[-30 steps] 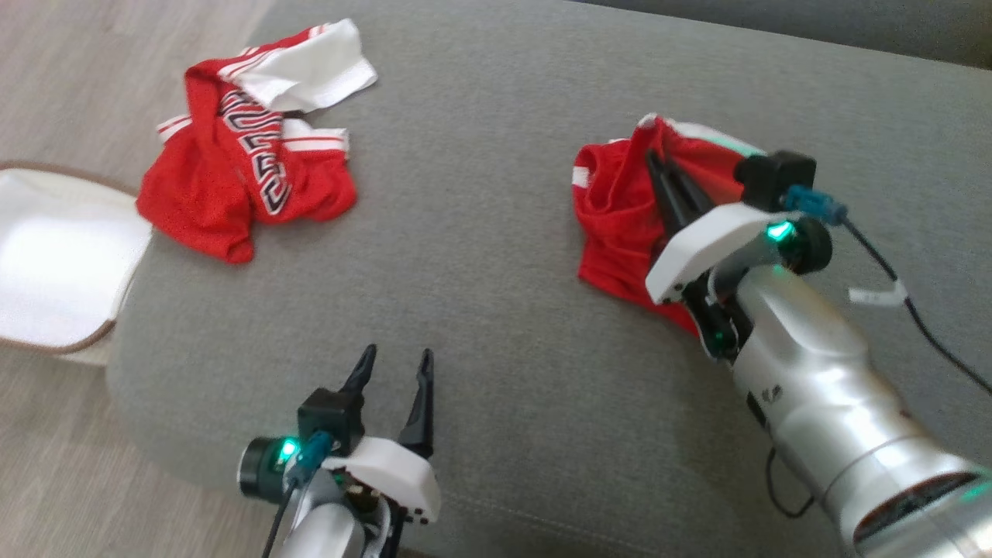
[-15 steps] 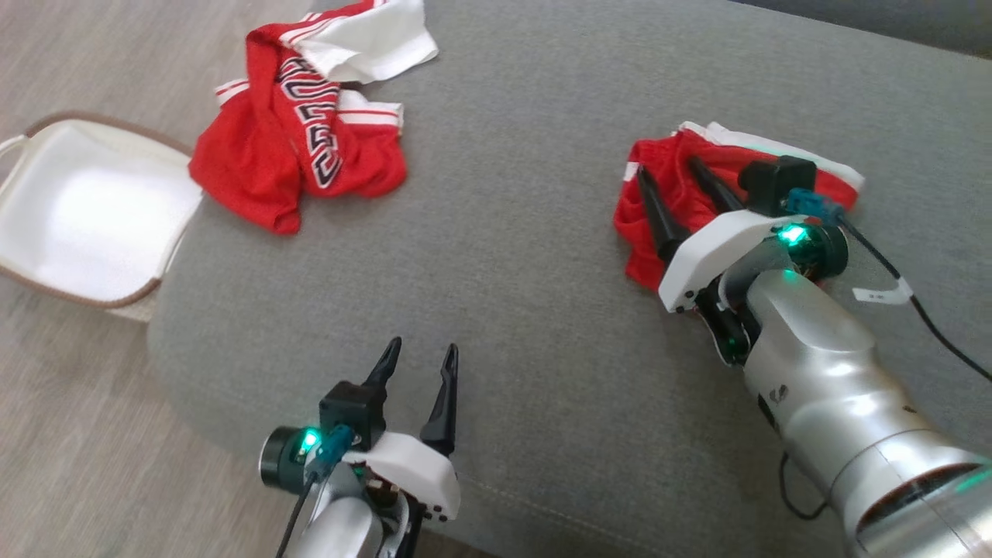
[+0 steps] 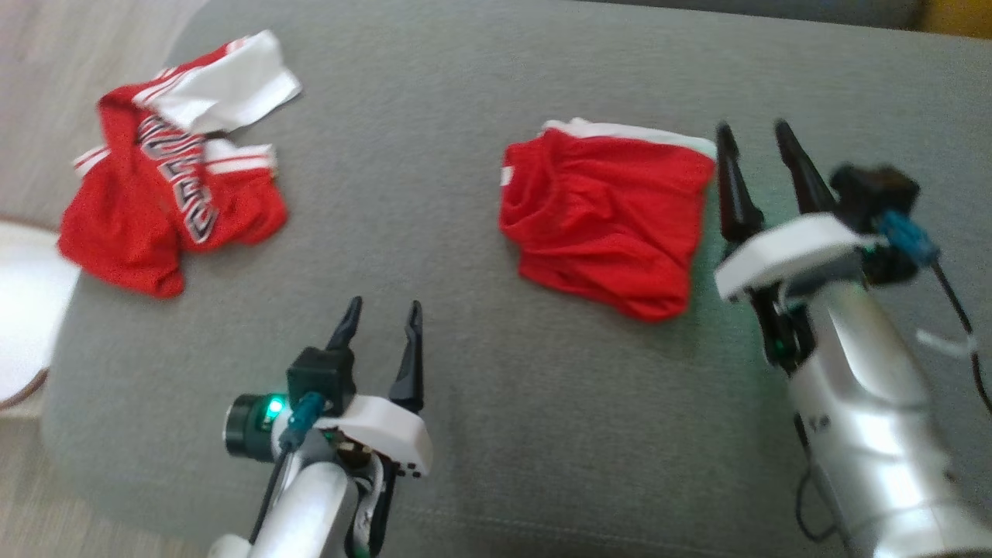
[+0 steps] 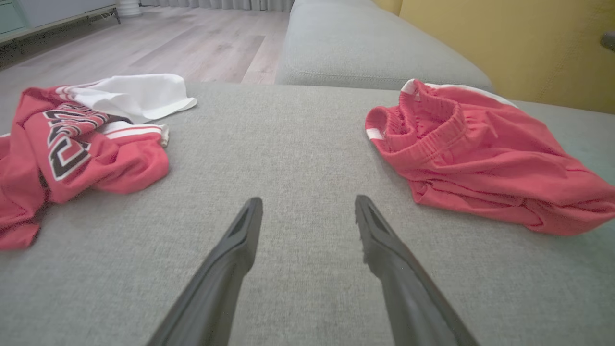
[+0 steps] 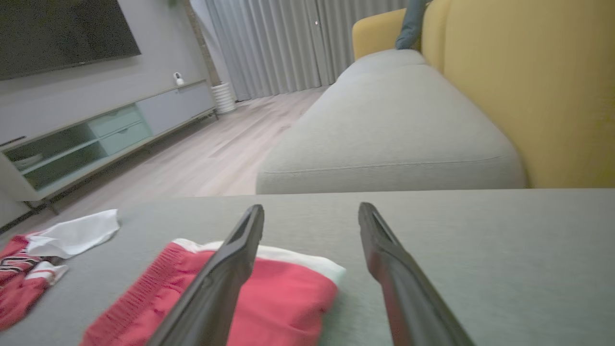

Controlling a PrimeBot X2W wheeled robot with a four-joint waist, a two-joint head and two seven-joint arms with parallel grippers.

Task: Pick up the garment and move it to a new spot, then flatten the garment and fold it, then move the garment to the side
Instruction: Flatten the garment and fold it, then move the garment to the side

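Note:
The garment point(image 3: 608, 217) is a red pair of shorts with a white edge, lying folded in a compact bundle on the grey sofa seat point(image 3: 480, 403). It also lies at the right of the left wrist view, the garment point(image 4: 480, 154), elastic waistband toward the camera. My right gripper point(image 3: 753, 130) is open just to the right of it, apart from the cloth, nothing between its fingers. In the right wrist view the right gripper point(image 5: 311, 209) hovers beside the garment point(image 5: 288, 293), at that view's lower left. My left gripper point(image 3: 385, 306) is open and empty above the seat's near part, shown again as the left gripper point(image 4: 307, 202).
A crumpled red and white jersey point(image 3: 170, 201) with lettering lies at the seat's far left, also the jersey point(image 4: 81, 144). A white basket point(image 3: 23, 310) stands on the wooden floor beyond the left edge. A yellow backrest point(image 5: 528, 96) rises on the right.
My right gripper opened, let go of the red garment and drew back to its right. The garment now lies free. The head camera shifted; the left gripper stayed open.

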